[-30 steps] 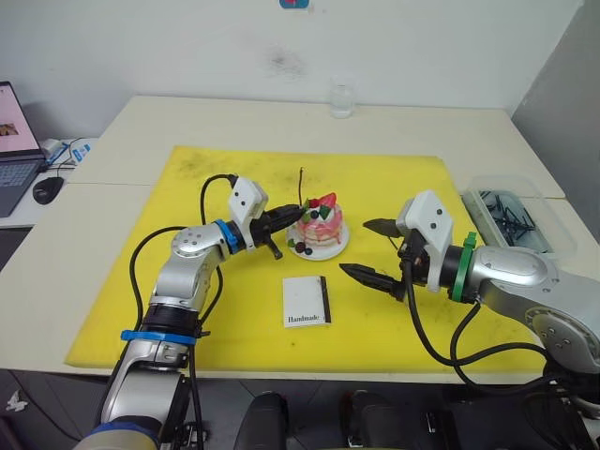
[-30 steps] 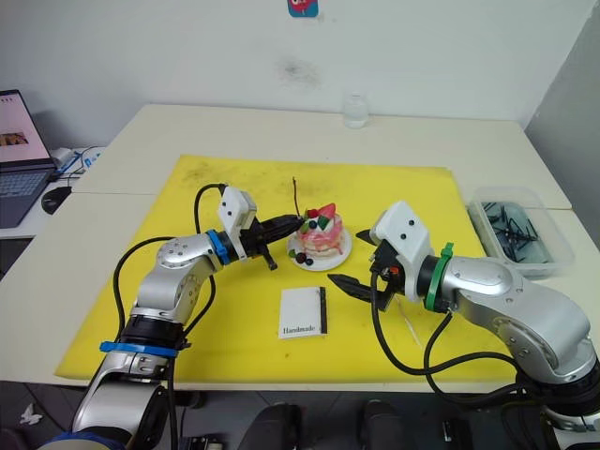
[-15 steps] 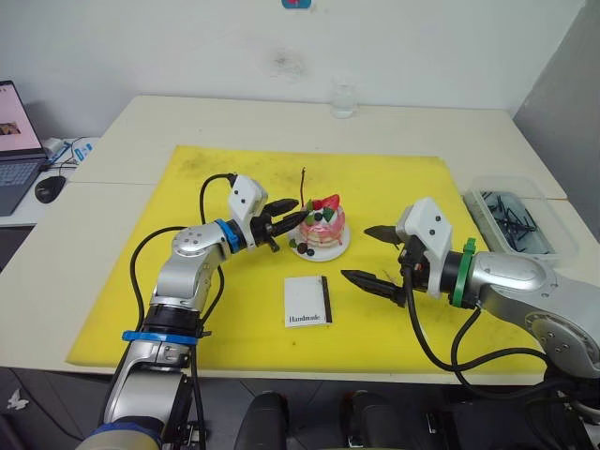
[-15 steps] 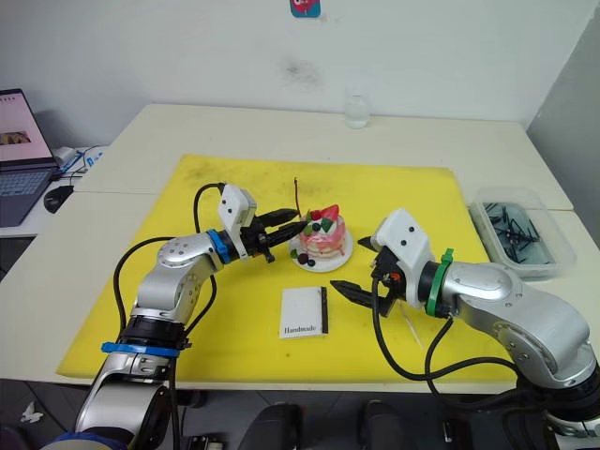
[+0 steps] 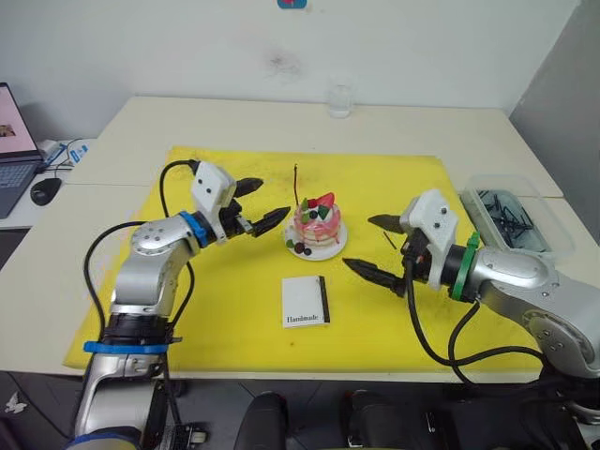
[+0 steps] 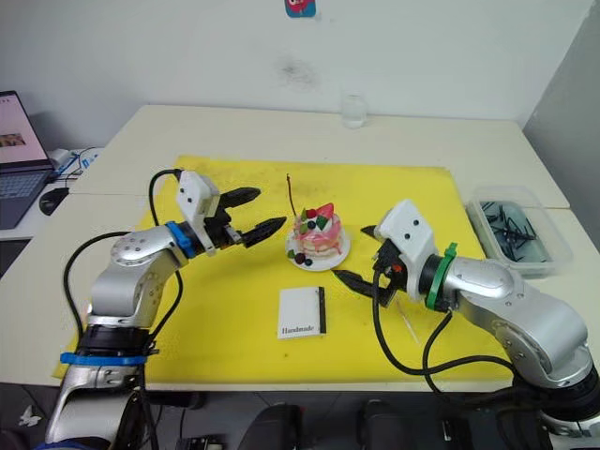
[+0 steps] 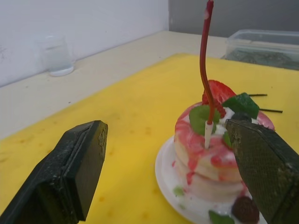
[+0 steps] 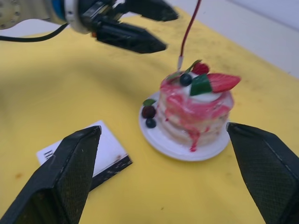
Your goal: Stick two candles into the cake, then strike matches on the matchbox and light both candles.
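Observation:
The pink cake (image 5: 317,225) sits on its small white plate (image 5: 326,253) in the middle of the yellow mat. One thin reddish candle (image 5: 297,184) stands upright in the cake's left side, its pale foot in the icing (image 7: 207,133). My left gripper (image 5: 262,203) is open just left of the cake, apart from the candle. To the cake's right, my right gripper (image 5: 360,244) is open and empty. The white matchbox (image 5: 306,302) lies flat in front of the cake. Two thin dark matches (image 7: 264,95) lie on the mat beyond the cake.
The yellow mat (image 5: 187,309) covers the table's middle. A clear bin (image 5: 511,217) of dark items stands at the right edge. A glass (image 5: 340,98) is at the back. A laptop (image 5: 9,141) and mouse (image 5: 44,190) sit far left.
My left gripper has opened, let go of the candle and drawn back to the left. The candle stays standing in the cake. The right gripper has barely moved.

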Robot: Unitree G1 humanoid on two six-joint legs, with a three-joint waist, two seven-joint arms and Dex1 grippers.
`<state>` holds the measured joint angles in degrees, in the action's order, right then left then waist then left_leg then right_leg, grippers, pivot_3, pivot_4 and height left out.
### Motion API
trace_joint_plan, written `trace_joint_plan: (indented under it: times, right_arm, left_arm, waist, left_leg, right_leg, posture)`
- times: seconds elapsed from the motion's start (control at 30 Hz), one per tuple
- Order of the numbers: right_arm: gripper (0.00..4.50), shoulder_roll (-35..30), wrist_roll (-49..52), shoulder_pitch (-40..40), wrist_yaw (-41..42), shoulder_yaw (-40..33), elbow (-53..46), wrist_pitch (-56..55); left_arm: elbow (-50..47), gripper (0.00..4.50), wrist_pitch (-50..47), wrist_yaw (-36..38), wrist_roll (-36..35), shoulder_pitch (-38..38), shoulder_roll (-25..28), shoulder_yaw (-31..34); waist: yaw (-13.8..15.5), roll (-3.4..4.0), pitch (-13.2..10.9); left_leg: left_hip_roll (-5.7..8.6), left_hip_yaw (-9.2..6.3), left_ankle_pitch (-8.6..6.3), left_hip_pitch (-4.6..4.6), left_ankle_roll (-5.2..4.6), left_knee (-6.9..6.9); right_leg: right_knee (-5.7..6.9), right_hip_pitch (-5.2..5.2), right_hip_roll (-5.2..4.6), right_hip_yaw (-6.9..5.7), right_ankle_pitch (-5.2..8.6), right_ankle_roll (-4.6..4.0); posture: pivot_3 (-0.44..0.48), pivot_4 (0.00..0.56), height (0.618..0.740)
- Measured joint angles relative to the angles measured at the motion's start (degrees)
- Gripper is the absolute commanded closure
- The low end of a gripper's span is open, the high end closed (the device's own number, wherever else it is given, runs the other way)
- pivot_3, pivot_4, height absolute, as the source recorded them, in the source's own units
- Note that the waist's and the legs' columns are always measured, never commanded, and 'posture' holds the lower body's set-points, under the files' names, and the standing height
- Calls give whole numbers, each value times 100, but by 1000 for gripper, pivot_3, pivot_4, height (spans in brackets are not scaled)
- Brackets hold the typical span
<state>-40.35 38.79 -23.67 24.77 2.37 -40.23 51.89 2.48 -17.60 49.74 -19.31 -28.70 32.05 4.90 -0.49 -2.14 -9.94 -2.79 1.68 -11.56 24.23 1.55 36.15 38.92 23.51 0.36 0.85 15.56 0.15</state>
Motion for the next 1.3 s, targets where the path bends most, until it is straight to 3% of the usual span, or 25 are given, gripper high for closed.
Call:
trace_joint_plan:
  times: [0.23,0.37,0.5,0.93,1.07,1.3]
  right_arm:
    - [0,-294,-188,1847,17,-929,-744,-280]
    - [0,-334,-428,2855,8,-1085,-1021,-432]
    - [0,-159,-788,3835,-73,-1059,-1006,-600]
    - [0,481,-1617,4302,-689,-487,-988,-673]
    - [858,678,-1630,4335,-838,-433,-964,-484]
    - [3465,796,-1657,4437,-848,-317,-964,-495]
  left_arm:
    - [-1543,15,-890,610,-666,1271,1078,223]
    - [-2525,15,-1361,874,-1193,1793,1248,153]
    - [-3412,15,-1478,1111,-1495,2347,1281,-306]
    - [-3613,15,-1139,1176,-1382,2172,1169,-999]
    - [-3586,0,-1039,1169,-1273,2137,1136,-1104]
    - [-3560,0,-1048,1088,-1216,1999,1021,-1245]
  waist:
    - [23,0,0]
    - [20,-2,1]
    - [19,0,2]
    - [20,1,2]
    - [22,1,2]
    - [21,1,2]
  left_leg:
    - [5,-1,-1,1,1,-8]
    - [6,5,0,-26,1,-2]
    - [7,10,0,-46,1,-3]
    - [8,9,-1,-39,1,-7]
    - [7,3,-1,-38,2,-10]
    - [7,6,-1,-40,1,-7]
  right_leg:
    - [-4,-1,-42,-5,8,6]
    - [-1,-22,-48,-1,4,10]
    - [1,-35,-53,3,20,-22]
    - [-3,-29,-49,1,17,-14]
    - [-3,-28,-48,-4,18,-14]
    - [-2,-29,-48,-1,24,-25]
  posture:
    - [0,150,740]
    - [0,150,740]
    - [0,150,740]
    - [0,150,740]
    - [0,150,740]
    - [0,150,740]
